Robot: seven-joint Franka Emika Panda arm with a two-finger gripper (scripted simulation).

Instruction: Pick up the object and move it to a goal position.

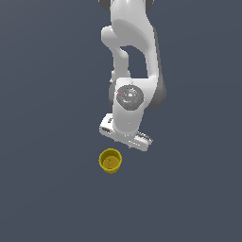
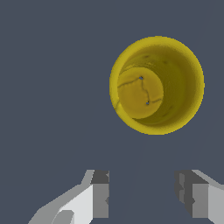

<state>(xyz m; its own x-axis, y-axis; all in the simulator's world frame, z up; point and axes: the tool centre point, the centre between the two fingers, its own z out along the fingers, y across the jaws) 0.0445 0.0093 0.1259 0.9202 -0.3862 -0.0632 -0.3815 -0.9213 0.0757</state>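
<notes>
The object is a small yellow cup [image 1: 110,160] with a round rim and hollow inside, standing upright on the dark grey floor. In the exterior view my white gripper [image 1: 125,138] hangs above and just beyond it, apart from it. In the wrist view I look straight down into the cup [image 2: 156,85]. My gripper [image 2: 143,194] is open and empty, and its two fingers [image 2: 100,194] stand apart with the cup outside the gap between them.
The flat dark grey floor [image 1: 47,189] spreads all around the cup. The white arm [image 1: 132,56] rises behind the gripper in the exterior view. No other objects show.
</notes>
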